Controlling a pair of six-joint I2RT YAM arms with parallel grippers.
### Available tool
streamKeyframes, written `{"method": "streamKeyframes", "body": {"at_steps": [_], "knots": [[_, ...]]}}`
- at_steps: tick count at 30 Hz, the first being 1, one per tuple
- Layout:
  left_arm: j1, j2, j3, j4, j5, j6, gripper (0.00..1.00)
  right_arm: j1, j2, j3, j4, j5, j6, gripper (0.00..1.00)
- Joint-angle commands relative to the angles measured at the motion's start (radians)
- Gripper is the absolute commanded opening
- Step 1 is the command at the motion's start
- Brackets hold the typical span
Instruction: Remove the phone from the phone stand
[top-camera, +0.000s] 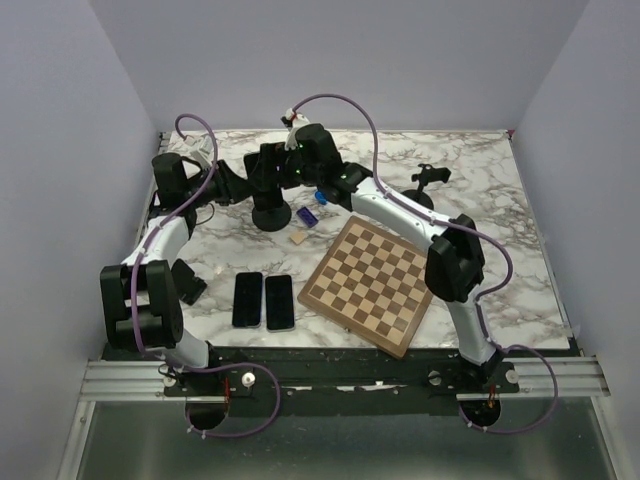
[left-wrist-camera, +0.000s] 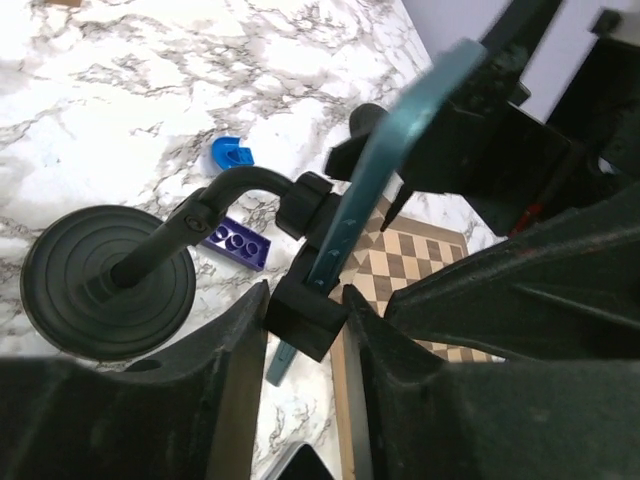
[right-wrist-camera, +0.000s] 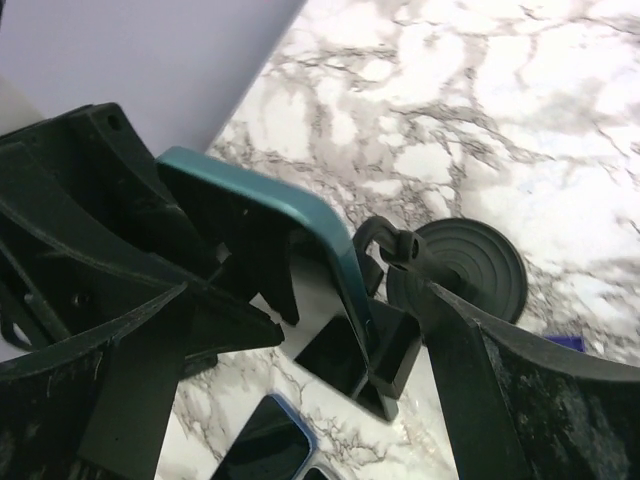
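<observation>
The phone (top-camera: 268, 165), in a teal case, stands in the black phone stand (top-camera: 272, 215) at the back left of the table. In the left wrist view its teal edge (left-wrist-camera: 400, 170) rises from the stand's cradle (left-wrist-camera: 305, 318). My left gripper (left-wrist-camera: 305, 300) is partly open around that cradle, a finger on each side. In the right wrist view the phone (right-wrist-camera: 330, 250) sits between the wide-apart fingers of my right gripper (right-wrist-camera: 310, 300), which is open and straddles it. The stand's round base (right-wrist-camera: 465, 265) lies behind. Both grippers meet at the stand in the top view: left (top-camera: 243, 185), right (top-camera: 292, 162).
Two phones (top-camera: 247, 299) (top-camera: 279, 301) lie flat at the front left. A chessboard (top-camera: 370, 283) lies at the centre right. A blue brick (top-camera: 308, 215) and a small wooden block (top-camera: 298, 238) lie beside the stand. A second black stand (top-camera: 428, 178) is at the back right.
</observation>
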Motion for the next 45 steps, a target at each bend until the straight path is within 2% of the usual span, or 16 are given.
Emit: {"method": "streamKeyframes", "body": {"at_steps": [1, 5, 7, 9, 12, 16, 21, 27, 30, 35, 45], "knots": [[-0.003, -0.033, 0.03, -0.138, -0.049, 0.001, 0.48, 0.027, -0.049, 0.014, -0.128, 0.287, 0.052, 1.0], [0.007, -0.075, 0.033, -0.165, -0.079, 0.001, 0.58, 0.05, -0.083, -0.018, -0.117, 0.349, 0.047, 1.0], [0.019, -0.106, 0.03, -0.162, -0.087, -0.016, 0.67, 0.072, -0.086, -0.012, -0.112, 0.392, 0.028, 1.0], [0.034, -0.137, 0.011, -0.125, -0.085, -0.052, 0.81, 0.097, -0.077, 0.014, -0.122, 0.439, 0.016, 1.0], [0.06, -0.185, -0.005, -0.122, -0.11, -0.078, 0.89, 0.127, -0.057, 0.057, -0.154, 0.515, 0.039, 1.0], [0.086, -0.284, -0.024, -0.157, -0.222, -0.062, 0.92, 0.162, -0.031, 0.093, -0.171, 0.597, 0.058, 1.0], [0.11, -0.363, -0.008, -0.303, -0.405, -0.011, 0.93, 0.193, 0.013, 0.164, -0.185, 0.661, 0.041, 1.0], [0.168, -0.429, -0.033, -0.358, -0.547, -0.044, 0.87, 0.215, 0.13, 0.354, -0.288, 0.761, 0.012, 1.0], [0.168, -0.44, -0.04, -0.347, -0.546, -0.048, 0.87, 0.221, 0.158, 0.39, -0.304, 0.81, -0.004, 1.0], [0.171, -0.419, -0.031, -0.345, -0.511, -0.061, 0.86, 0.225, 0.137, 0.348, -0.289, 0.869, -0.033, 1.0], [0.175, -0.409, -0.038, -0.327, -0.486, -0.067, 0.86, 0.214, 0.167, 0.372, -0.254, 0.81, -0.09, 1.0]]}}
